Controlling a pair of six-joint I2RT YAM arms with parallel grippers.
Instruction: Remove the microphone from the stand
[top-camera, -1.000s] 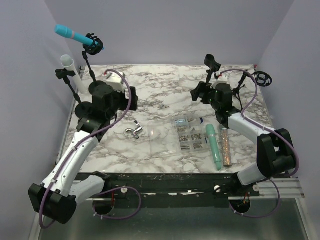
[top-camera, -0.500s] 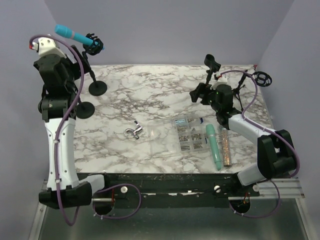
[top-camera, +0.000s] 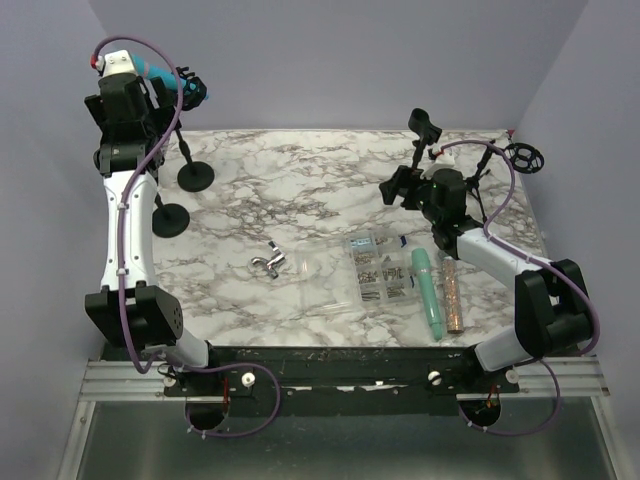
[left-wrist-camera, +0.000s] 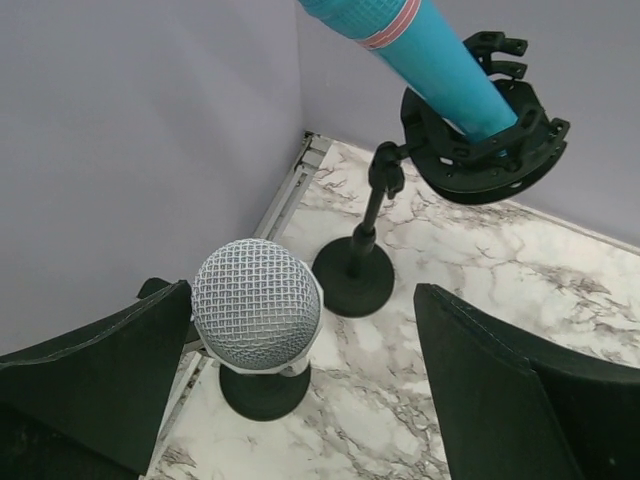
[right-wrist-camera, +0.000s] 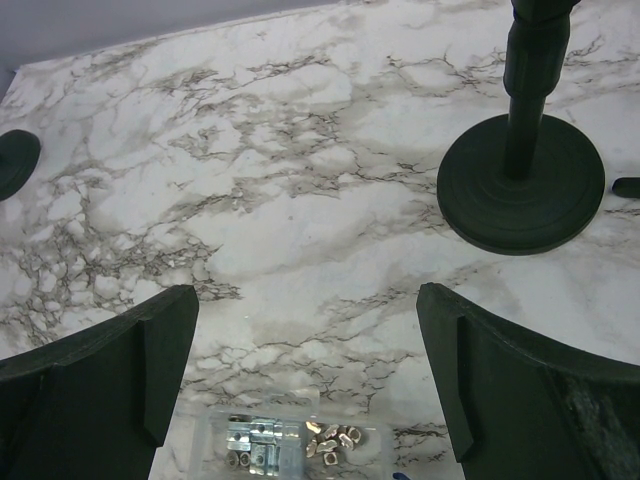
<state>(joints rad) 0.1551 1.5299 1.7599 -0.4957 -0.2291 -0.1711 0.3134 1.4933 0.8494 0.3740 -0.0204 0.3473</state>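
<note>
Left gripper (left-wrist-camera: 303, 335), fingers spread wide, is being held high over the far-left corner of the desk (top-camera: 300, 190). The mesh-headed microphone (left-wrist-camera: 255, 305) is being framed between the fingers, upright on its stand (left-wrist-camera: 262, 392) and nearer one finger (left-wrist-camera: 110, 370); contact cannot be told. Just beyond, a teal microphone (left-wrist-camera: 430, 50) is being carried tilted in a shock-mount stand (left-wrist-camera: 485, 145). Right gripper (right-wrist-camera: 305, 340), equally wide and holding nothing, is being held over bare marble beside a black stand base (right-wrist-camera: 520, 195), toward the far edge, right of centre.
</note>
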